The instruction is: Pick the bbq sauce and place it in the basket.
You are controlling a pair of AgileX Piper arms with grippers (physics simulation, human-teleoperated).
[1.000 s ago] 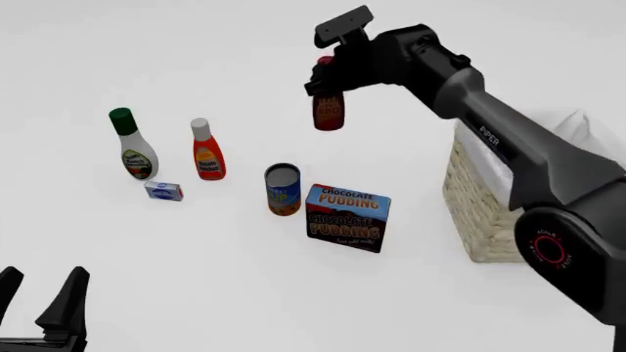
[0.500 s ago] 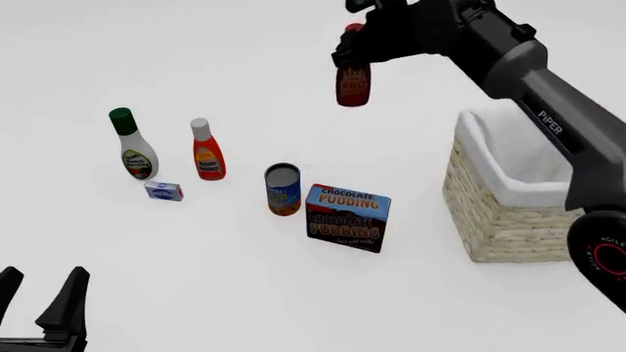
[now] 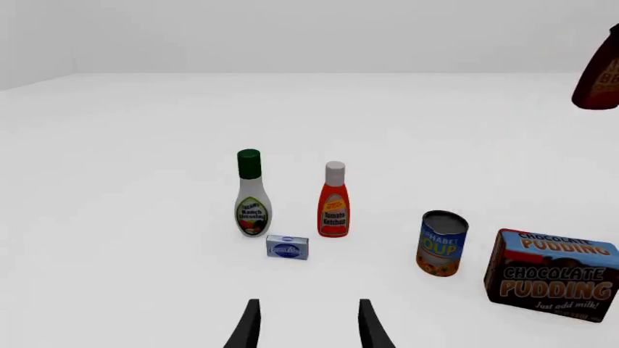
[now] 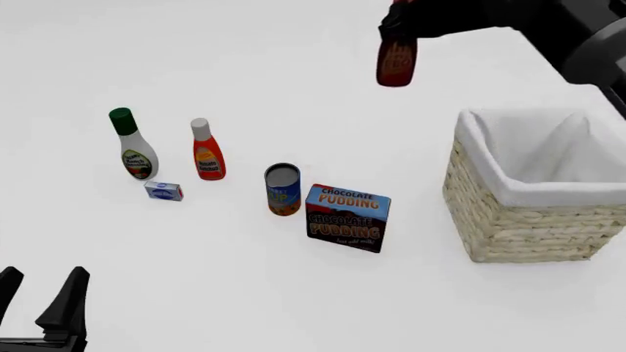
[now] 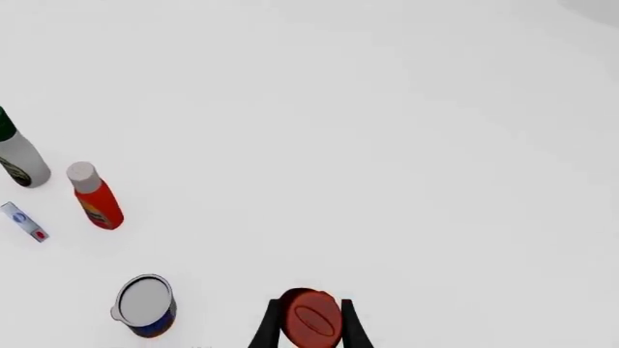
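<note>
The bbq sauce (image 4: 395, 63), a dark reddish-brown bottle with an orange label, hangs high in the air at the top of the front view, to the left of the basket (image 4: 533, 224). My right gripper (image 4: 403, 20) is shut on its top. The right wrist view shows its red cap (image 5: 311, 319) between the fingers (image 5: 266, 328). The bottle also shows at the edge of the left wrist view (image 3: 599, 76). The straw-coloured basket with white lining stands at the right. My left gripper (image 4: 39, 301) is open and empty at the near left.
On the table stand a white bottle with green cap (image 4: 131, 145), a red-orange bottle with white cap (image 4: 207, 151), a small blue-white box (image 4: 163, 191), a soup can (image 4: 283, 189) and a chocolate pudding box (image 4: 347, 218).
My right gripper has carried the bbq sauce up and to the right, toward the basket. The right arm has swung clear of the basket. The left arm has not moved.
</note>
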